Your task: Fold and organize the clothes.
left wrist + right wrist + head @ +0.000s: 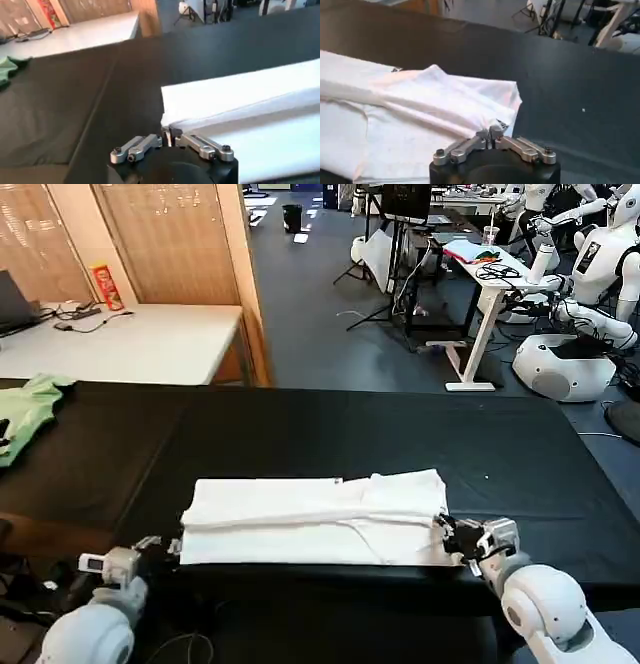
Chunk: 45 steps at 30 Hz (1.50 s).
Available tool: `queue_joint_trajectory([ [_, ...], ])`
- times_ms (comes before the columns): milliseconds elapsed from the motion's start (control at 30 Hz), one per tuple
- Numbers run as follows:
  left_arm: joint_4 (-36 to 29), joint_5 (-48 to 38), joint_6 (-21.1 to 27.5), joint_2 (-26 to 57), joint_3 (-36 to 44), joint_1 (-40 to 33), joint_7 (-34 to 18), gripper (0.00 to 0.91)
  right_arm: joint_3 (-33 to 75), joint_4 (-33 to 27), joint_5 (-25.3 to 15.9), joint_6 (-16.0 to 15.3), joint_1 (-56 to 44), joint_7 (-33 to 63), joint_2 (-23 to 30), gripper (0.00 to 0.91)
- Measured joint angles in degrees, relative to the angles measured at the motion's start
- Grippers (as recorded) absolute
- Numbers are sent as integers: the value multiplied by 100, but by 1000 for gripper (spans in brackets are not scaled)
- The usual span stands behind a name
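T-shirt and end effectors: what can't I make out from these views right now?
- White T-shirt: its print; only plain white fabric faces up in every view.
- Left end effector, head view: fingertips too small to judge; the left wrist view shows them shut on the shirt's edge.
- Right end effector: how many layers it pinches; fabric folds cover them.
- Light-green garment: cut off by the head view's edge.
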Motion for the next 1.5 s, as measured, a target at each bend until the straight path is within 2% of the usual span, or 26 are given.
queue_joint_trajectory([
  [167, -166, -40, 168, 42, -98, 80, -22, 878, 338, 198, 276, -1, -44, -9, -28, 878],
  [333, -266, -452, 130, -13, -228, -129, -205, 878, 490, 12, 445, 51, 258, 96, 148, 878],
  [467, -82, -973, 57, -61, -187, -631, -463, 878, 330, -426, 181, 421, 692, 201, 425, 878],
  [533, 117, -1269, 53, -99, -93, -975, -515, 878, 209, -701, 42, 498, 947, 264, 571, 878],
  [800, 1175, -1692, -22, -329, 276, -2060, -372, 878, -298, -1789, -295, 602, 1820, 332, 1155, 878],
  [967, 1612, -1727, 5, -416, 378, -2231, -209, 878, -481, -2203, -431, 608, 2096, 302, 1408, 878],
  [1133, 1821, -1638, 37, -425, 417, -2255, -98, 878, -529, -2301, -508, 601, 2119, 292, 1552, 878],
  [1233, 1932, -1564, 24, -455, 431, -2301, -70, 809, -523, -2303, -518, 591, 2080, 288, 1570, 878],
  [1267, 1964, -1552, 13, -468, 433, -2317, -63, 780, -516, -2303, -518, 592, 2067, 286, 1573, 829],
  [1300, 2000, -1542, 2, -476, 433, -2329, -63, 712, -505, -2302, -518, 593, 2053, 284, 1575, 780],
  [1333, 2025, -1528, -15, -488, 434, -2338, -55, 624, -498, -2303, -518, 592, 2043, 283, 1579, 761],
  [1367, 2058, -1509, -39, -503, 434, -2350, -39, 351, -493, -2308, -519, 593, 2032, 279, 1581, 702],
  [1433, 2098, -1470, -81, -526, 435, -2360, -6, 166, -487, -2340, -532, 596, 2013, 273, 1592, 585],
  [1467, 2115, -1452, -99, -541, 437, -2363, 13, 127, -485, -2353, -540, 603, 2007, 266, 1601, 527],
  [1500, 2121, -1443, -113, -550, 440, -2363, 27, 68, -481, -2370, -556, 615, 2002, 262, 1615, 351],
])
